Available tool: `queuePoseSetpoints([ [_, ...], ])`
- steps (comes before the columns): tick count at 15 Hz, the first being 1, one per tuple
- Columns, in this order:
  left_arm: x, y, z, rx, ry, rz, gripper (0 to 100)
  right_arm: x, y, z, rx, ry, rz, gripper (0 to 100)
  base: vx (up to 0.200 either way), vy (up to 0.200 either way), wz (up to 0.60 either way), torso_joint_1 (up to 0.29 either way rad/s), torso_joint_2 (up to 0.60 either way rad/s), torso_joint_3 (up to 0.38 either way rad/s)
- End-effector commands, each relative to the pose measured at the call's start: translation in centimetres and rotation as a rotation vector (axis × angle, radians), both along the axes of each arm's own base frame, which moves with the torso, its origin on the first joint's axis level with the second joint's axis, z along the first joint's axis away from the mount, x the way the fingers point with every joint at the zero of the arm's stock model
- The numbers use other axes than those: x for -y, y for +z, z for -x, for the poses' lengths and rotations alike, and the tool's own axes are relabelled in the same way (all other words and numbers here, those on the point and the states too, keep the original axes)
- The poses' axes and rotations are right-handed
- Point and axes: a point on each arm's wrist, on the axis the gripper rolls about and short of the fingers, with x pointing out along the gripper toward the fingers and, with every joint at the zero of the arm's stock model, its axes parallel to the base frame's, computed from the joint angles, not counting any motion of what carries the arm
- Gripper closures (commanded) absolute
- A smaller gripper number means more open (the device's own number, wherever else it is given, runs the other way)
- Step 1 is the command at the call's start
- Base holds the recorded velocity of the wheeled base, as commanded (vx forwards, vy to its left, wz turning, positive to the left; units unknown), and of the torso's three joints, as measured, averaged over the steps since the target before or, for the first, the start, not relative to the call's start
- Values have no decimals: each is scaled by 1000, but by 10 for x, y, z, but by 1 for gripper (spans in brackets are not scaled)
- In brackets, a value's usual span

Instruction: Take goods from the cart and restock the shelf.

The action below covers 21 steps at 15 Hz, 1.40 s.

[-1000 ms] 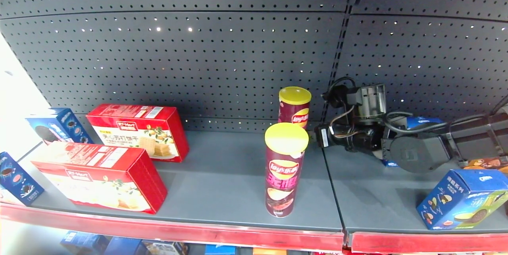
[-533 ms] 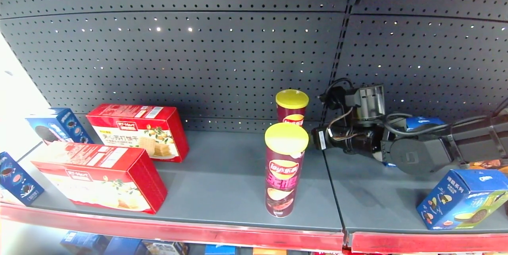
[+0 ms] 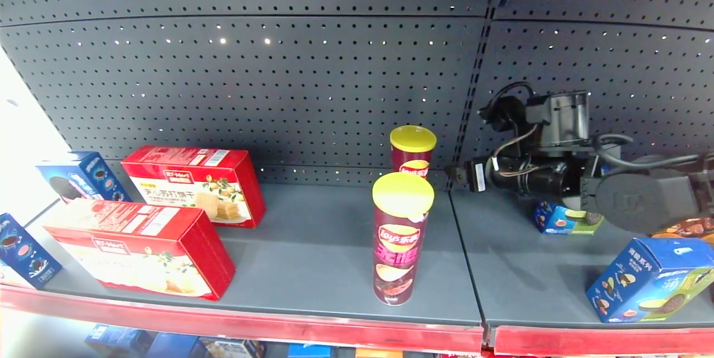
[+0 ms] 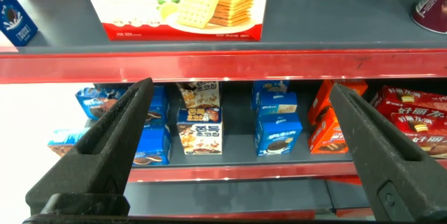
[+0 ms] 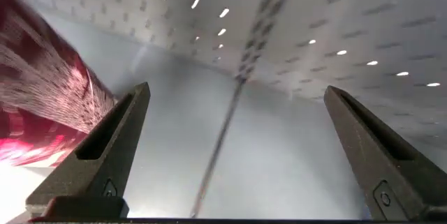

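Shelf deck (image 3: 323, 252): flat grey sheet metal with a glossy red front rail (image 3: 240, 319), backed by a dark perforated panel (image 3: 279, 79). Two cylindrical chip tubes stand upright on it, each with a maroon printed wall and a flat yellow plastic lid. The front can (image 3: 400, 235) is close to the rail. The rear can (image 3: 413, 149) is directly behind it, at the back of the deck near the panel. Two red rectangular cardboard cracker boxes are on the left half, one (image 3: 195, 182) at the back and one (image 3: 139, 246) at the front. A blue carton (image 3: 650, 277) sits on the right-hand deck, with a smaller blue box (image 3: 563, 219) behind it. The right gripper (image 5: 237, 91) has matte black wedge-shaped fingers spread wide with nothing between them. In the head view its arm reaches in from the right at rear-can height, just beside that can and apart from it. In the right wrist view a blurred, curved maroon wall (image 5: 42, 105) lies outside one finger, not inside the gap. The left gripper (image 4: 239, 88) is likewise spread wide and empty, below the deck's rail and facing a lower shelf of blue cartons (image 4: 278, 126).
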Motion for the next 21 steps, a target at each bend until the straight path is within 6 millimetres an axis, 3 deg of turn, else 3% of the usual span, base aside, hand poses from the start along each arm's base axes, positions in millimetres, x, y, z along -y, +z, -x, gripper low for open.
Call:
queuePoseSetpoints([
  [1,0,0,0,-1,0,0,0,24,31,38,98,-48,-36,0,0,0,0,0,0,0],
  [3,0,0,0,-1,0,0,0,49,54,80,151,-34,-65,0,0,0,0,0,0,0],
  [4,0,0,0,-1,0,0,0,78,77,108,207,-71,-62,0,0,0,0,0,0,0],
  [5,0,0,0,-1,0,0,0,99,87,133,223,-63,-42,0,0,0,0,0,0,0],
  [6,0,0,0,-1,0,0,0,110,91,148,236,-60,-27,0,0,0,0,0,0,0],
  [7,0,0,0,-1,0,0,0,135,92,187,286,-78,17,0,0,0,0,0,0,0],
  [9,0,0,0,-1,0,0,0,148,75,235,342,-129,7,0,0,0,0,0,0,0],
  [11,0,0,0,-1,0,0,0,153,46,281,394,-145,-34,0,0,0,0,0,0,0],
  [14,0,0,0,-1,0,0,0,155,-7,322,369,-251,-44,0,0,0,0,0,0,0],
  [19,0,0,0,-1,0,0,0,150,-80,362,282,-91,-77,0,0,0,0,0,0,0],
  [21,0,0,0,-1,0,0,0,150,-81,359,299,-95,-80,0,0,0,0,0,0,0],
])
